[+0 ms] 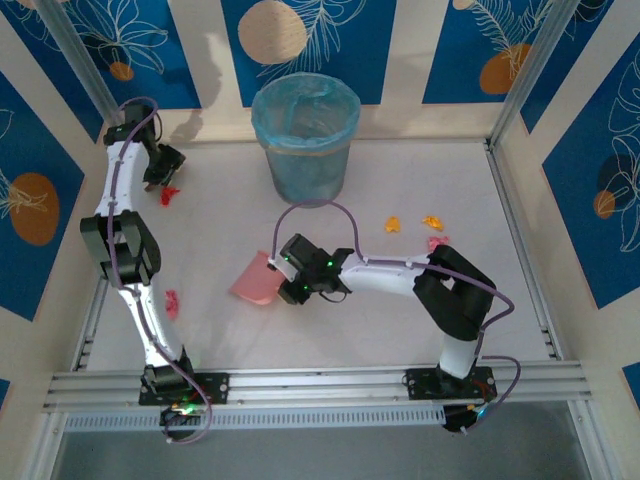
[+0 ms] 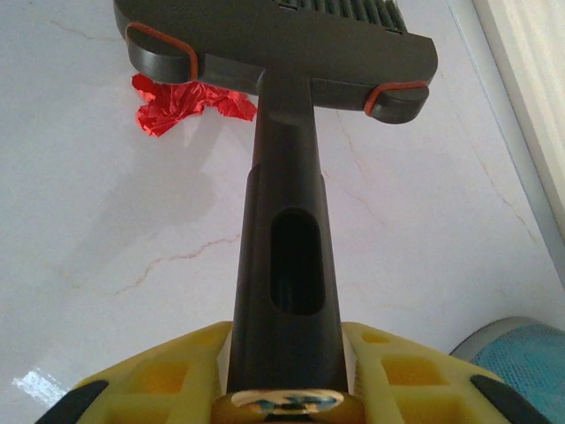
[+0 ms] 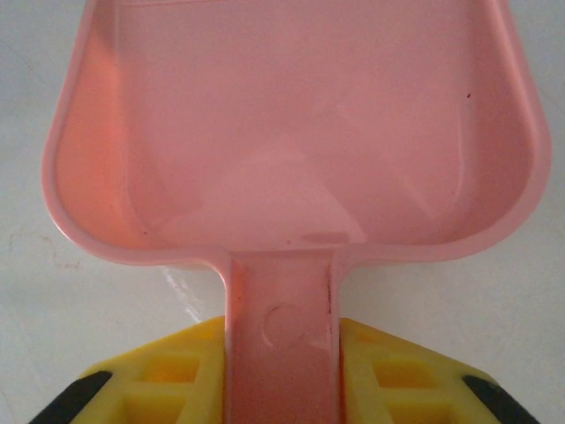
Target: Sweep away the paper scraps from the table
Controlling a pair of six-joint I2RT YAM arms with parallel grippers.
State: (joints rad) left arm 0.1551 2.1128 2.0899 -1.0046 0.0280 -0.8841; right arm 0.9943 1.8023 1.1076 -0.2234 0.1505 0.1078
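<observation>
My left gripper (image 1: 160, 168) is at the far left of the table (image 1: 400, 180), shut on the handle of a dark grey brush (image 2: 287, 247). In the left wrist view the left gripper (image 2: 287, 389) has its yellow fingers (image 2: 150, 380) clamped on that handle, and a crumpled red paper scrap (image 2: 177, 104) shows past the brush head. That red scrap (image 1: 168, 195) lies on the table, lower than the lifted brush. My right gripper (image 1: 298, 270) is mid-table, shut on the handle of a flat pink dustpan (image 1: 255, 280). The pan (image 3: 291, 132) is empty, and the right gripper (image 3: 282, 380) squeezes its handle.
A blue-lined bin (image 1: 305, 140) stands at the back centre; its rim (image 2: 521, 362) shows at the lower right of the left wrist view. Another red scrap (image 1: 172, 303) lies by the left arm. Two orange scraps (image 1: 393, 225) (image 1: 432, 222) and a pink scrap (image 1: 437, 243) lie on the right.
</observation>
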